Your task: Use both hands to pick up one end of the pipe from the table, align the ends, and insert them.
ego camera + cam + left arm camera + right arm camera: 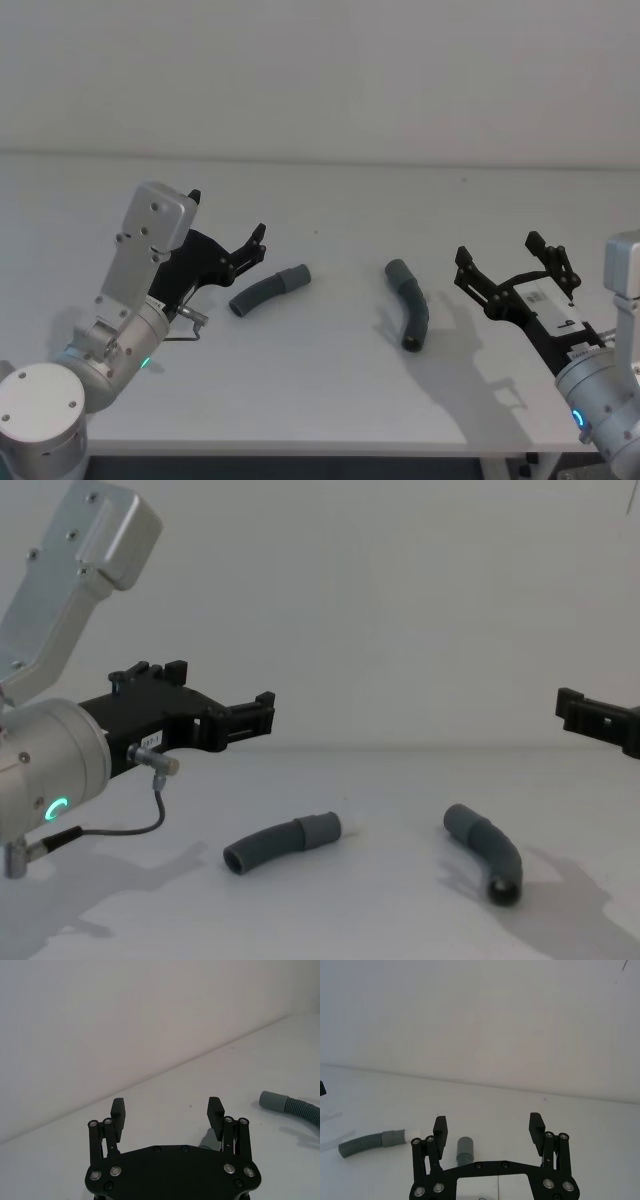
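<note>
Two dark grey ribbed pipe pieces lie apart on the white table [330, 400]. The left piece [268, 291] [275, 842] [370, 1142] has a smooth grey collar with a white plug tip [352, 825] pointing right. The right piece [410, 303] [487, 852] [295, 1108] curves, its plain socket cuff [398, 270] at the far end. My left gripper [227, 215] [167, 1110] [225, 695] hovers open, just left of and above the left piece. Right of the right piece, my right gripper [498, 250] [488, 1127] hangs open above the table. Neither holds anything.
A plain white wall [320, 70] rises behind the table's far edge. A thin grey cable [120, 830] loops under the left wrist. Bare table lies between and in front of the two pieces.
</note>
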